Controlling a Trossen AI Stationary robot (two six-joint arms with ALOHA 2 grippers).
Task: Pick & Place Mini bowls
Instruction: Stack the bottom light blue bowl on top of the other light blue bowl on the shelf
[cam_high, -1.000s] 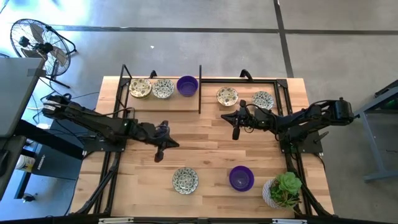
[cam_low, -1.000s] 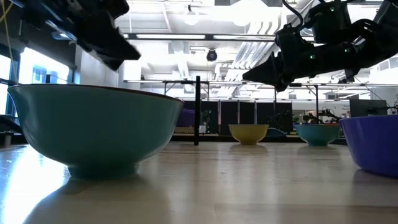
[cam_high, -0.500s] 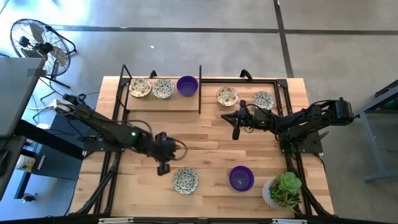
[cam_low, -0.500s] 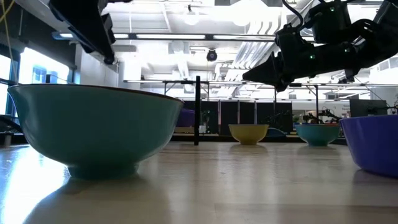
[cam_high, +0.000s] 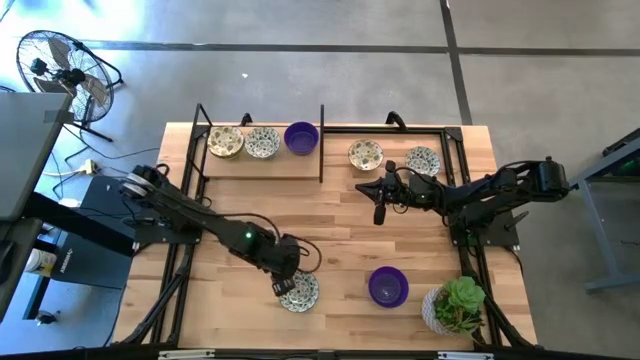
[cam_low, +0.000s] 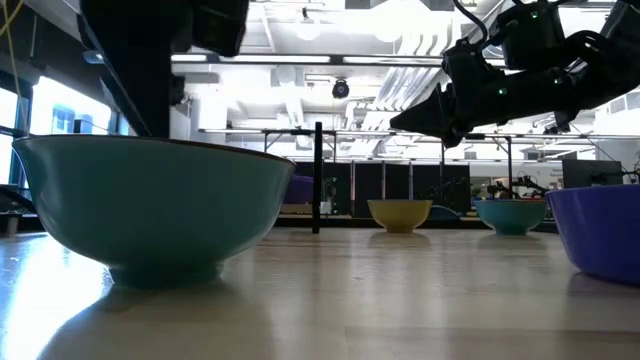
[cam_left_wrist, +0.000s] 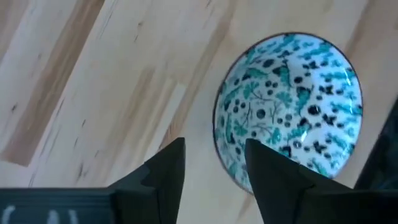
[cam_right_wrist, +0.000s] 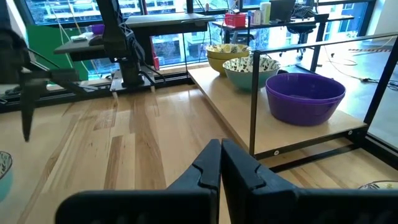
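Note:
A speckled green-and-white mini bowl (cam_high: 300, 291) stands on the table near its front edge; it also shows in the left wrist view (cam_left_wrist: 292, 106) and in the low view (cam_low: 150, 205). My left gripper (cam_high: 283, 287) (cam_left_wrist: 214, 144) is open and low over the bowl's left rim, with one finger over the inside and one outside. A purple bowl (cam_high: 388, 286) stands to its right. My right gripper (cam_high: 379, 212) (cam_right_wrist: 221, 155) is shut and empty, held above the table's middle right. Three bowls (cam_high: 262, 142) stand on a raised shelf at the far left, and two speckled bowls (cam_high: 365, 154) at the far right. My left gripper comes from above, pointing down, with the bowl's left rim (cam_left_wrist: 219, 149) between its open fingers. I cannot tell whether either finger touches the rim. The bowl rests on its foot on the table.
A green plant in a white pot (cam_high: 455, 305) stands at the near right corner. A black frame with an upright post (cam_high: 322, 140) borders the far shelf. Bare wood (cam_high: 330, 230) lies between the two arms.
My left gripper has gone toward the table's near edge, and down over the near speckled bowl's left rim. The bowl has stayed where it was.

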